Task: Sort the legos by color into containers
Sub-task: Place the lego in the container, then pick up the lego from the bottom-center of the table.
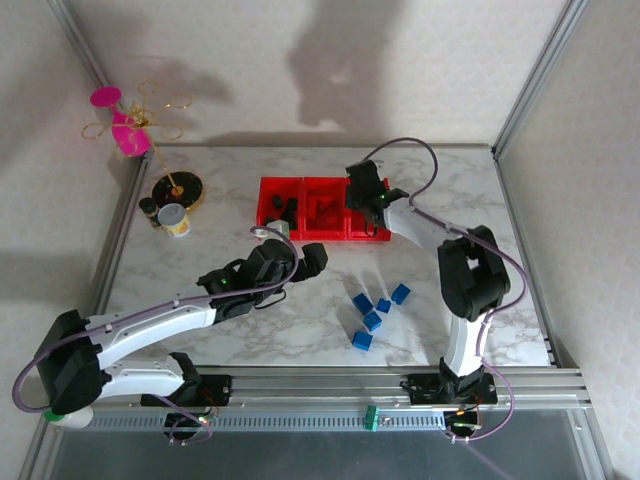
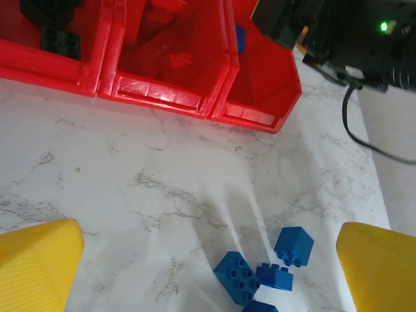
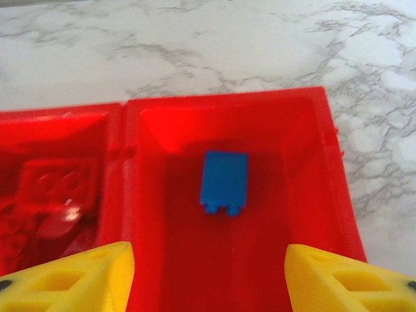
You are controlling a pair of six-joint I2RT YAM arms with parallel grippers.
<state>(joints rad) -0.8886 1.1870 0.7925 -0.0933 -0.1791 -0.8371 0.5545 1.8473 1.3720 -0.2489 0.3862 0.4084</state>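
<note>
Three joined red bins [image 1: 268,188] stand at the back middle of the table. The left bin holds black legos [image 2: 60,40], the middle one red legos [image 2: 170,60]. My right gripper [image 1: 368,196] hovers open over the right bin [image 3: 338,188], where one blue lego [image 3: 224,182] lies loose on the floor between and beyond the yellow fingers [image 3: 78,276]. Several blue legos [image 1: 372,320] lie scattered on the marble right of centre. My left gripper [image 1: 306,258] hangs open and empty above the table, left of that cluster; four of the blue legos [image 2: 260,276] show near its right finger [image 2: 380,266].
A round black-and-gold disc stand [image 1: 178,188] with a pink and gold wire ornament [image 1: 126,128] sits at the back left, with a small cup [image 1: 175,220] and a dark cap [image 1: 148,207] beside it. A cable [image 2: 364,140] trails right of the bins. A metal rail [image 1: 400,378] borders the near edge.
</note>
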